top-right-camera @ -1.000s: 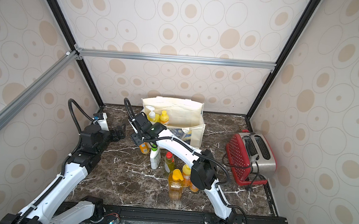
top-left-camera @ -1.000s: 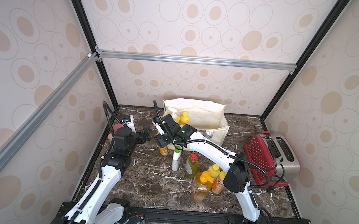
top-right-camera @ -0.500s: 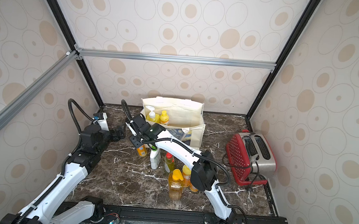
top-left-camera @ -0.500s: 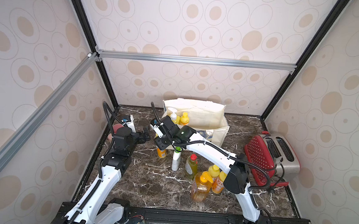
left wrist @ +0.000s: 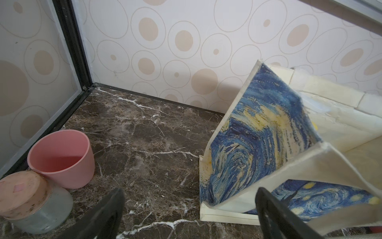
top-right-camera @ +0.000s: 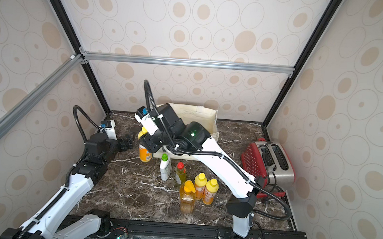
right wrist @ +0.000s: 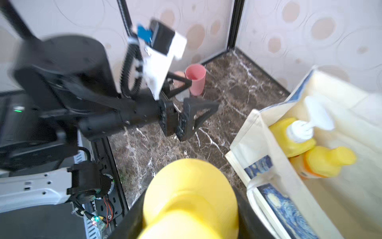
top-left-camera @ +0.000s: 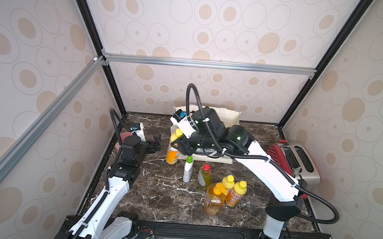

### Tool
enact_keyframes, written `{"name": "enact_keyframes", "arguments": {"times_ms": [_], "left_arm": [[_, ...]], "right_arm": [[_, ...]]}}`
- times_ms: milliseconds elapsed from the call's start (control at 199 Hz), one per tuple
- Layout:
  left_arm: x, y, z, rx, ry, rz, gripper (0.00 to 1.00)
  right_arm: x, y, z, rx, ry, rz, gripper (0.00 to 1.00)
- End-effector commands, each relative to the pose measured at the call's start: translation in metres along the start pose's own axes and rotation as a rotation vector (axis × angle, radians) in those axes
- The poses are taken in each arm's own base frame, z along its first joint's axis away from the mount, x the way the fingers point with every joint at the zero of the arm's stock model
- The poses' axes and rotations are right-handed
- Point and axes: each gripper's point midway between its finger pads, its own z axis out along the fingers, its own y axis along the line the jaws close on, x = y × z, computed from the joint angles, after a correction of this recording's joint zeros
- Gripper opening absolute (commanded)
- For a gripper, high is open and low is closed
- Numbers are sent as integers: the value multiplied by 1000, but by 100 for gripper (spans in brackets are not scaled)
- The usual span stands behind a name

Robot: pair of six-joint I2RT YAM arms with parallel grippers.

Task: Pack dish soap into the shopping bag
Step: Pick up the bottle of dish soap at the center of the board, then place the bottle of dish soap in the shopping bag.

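My right end effector (top-left-camera: 176, 144) pinches a yellow-capped orange dish soap bottle (top-left-camera: 172, 155) just beside the shopping bag (top-left-camera: 230, 115); I should lift clear of its rim first. My left end effector (top-left-camera: 157, 142) is spread.

shopping bag (top-left-camera: 230, 115): near wall and inside mostly behind right arm (top-left-camera: 268, 168) in both top views | orange bottle (right wrist: 190, 196) in right gripper (right wrist: 187, 221): blurred, body cut off by right wrist picture's edge | pink cup (top-left-camera: 127, 134): mostly behind left arm (top-left-camera: 132, 151) in top views | left gripper (left wrist: 189, 190): only finger ends in left wrist view | bottle labels (top-left-camera: 233, 195): too small to read
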Motion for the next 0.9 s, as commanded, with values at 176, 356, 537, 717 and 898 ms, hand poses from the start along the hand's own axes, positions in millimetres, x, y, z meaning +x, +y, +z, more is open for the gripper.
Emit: {"name": "enact_keyframes", "arguments": {"times_ms": [176,356,537,717,898], "left_arm": [[-34,-48,-14,169,-37,2,99],[-46,-83,-25,204,43,11,99],[-43,-109,-17,246,128,-32,99],[-24,-145,-5,353,233,-44,91],[-1,-161,19,367,317,-32,87]], "right_arm": [[-47,-28,-95,106,-196,-49,37],[-51,-58,-118,188,-231,-35,37],[-55,-92,-122,276,-242,-25,37],[-65,-122,-125,332,-281,-13,36],[-67,-142,-113,364,-280,-12,36]]}}
